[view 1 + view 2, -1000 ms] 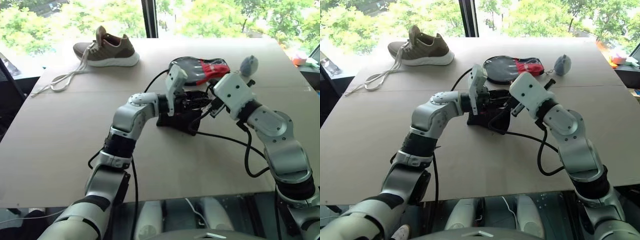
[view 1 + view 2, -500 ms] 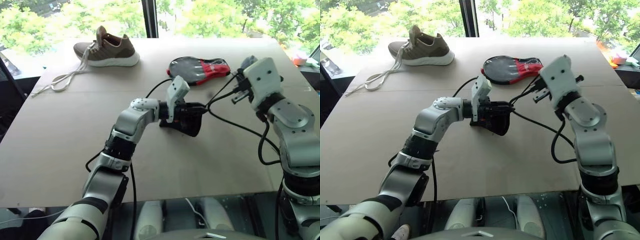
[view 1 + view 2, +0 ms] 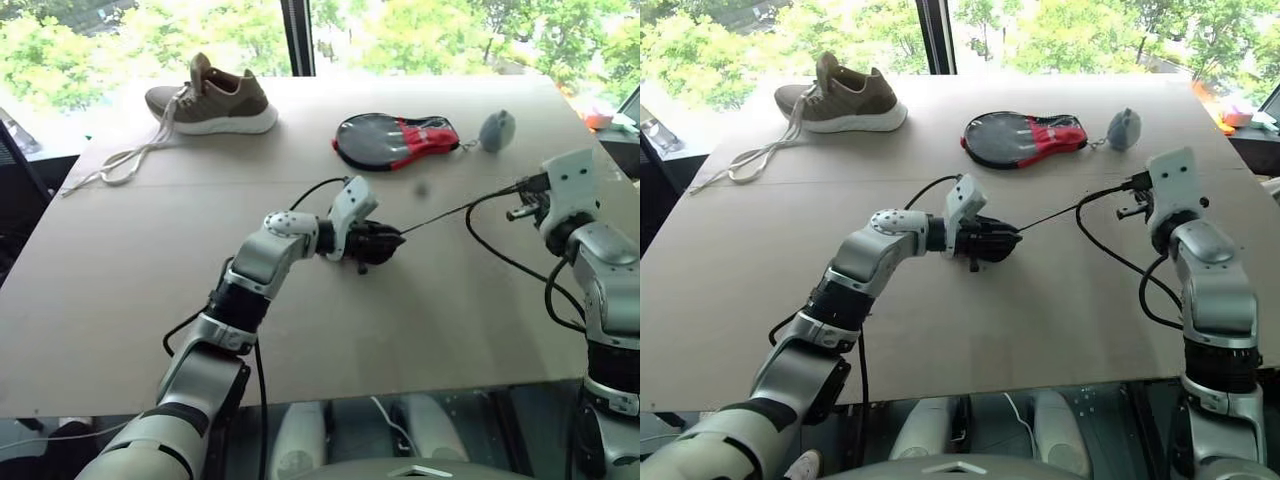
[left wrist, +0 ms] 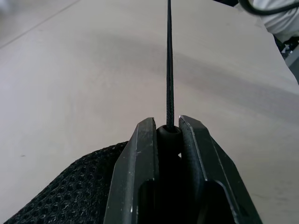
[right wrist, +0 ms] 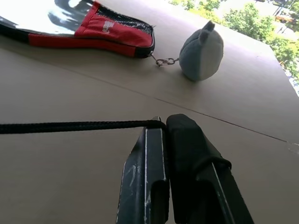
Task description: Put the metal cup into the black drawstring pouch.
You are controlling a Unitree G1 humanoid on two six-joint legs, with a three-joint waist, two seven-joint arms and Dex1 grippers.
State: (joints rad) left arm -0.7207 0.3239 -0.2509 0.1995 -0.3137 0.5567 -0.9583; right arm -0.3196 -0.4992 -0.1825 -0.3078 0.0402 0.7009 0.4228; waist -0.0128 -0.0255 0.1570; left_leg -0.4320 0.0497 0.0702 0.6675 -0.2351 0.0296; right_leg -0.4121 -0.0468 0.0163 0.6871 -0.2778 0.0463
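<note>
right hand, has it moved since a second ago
Yes. The right hand has swung out to the robot's right, away from the black drawstring pouch and past the grey fuzzy ball, pulling the drawstring cord taut.

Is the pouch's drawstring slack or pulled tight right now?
Tight. The drawstring runs in a straight line from the black drawstring pouch, held in the left pincer, to the right pincer, shut on its end.

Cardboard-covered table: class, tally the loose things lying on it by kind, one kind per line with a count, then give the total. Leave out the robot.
Brown knit sneaker with white sole and laces: 1
Flat black-and-red paddle-shaped case: 1
Grey fuzzy ball on a chain: 1
Black mesh drawstring pouch, with its cord: 1
Total: 4
</note>
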